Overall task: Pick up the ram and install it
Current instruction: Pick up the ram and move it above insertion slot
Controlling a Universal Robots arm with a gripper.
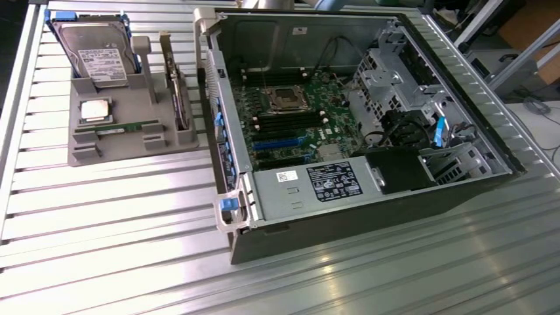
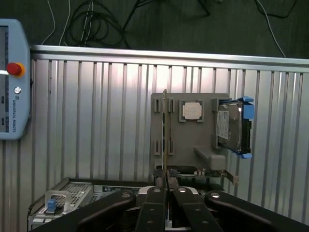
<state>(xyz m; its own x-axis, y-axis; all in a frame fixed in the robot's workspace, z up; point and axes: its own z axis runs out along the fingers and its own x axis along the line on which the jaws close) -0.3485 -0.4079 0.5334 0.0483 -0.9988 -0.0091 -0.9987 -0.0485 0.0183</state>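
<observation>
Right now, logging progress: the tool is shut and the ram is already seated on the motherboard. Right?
No. The tool is shut, but the ram sits in the gray holder outside the computer case, not on the motherboard; the exterior view shows it.

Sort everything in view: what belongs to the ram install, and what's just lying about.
Job: ram, in the grey holder; shut gripper; open computer case, its motherboard.
Lying about: hard drive; processor chip; expansion card; teach pendant.
</observation>
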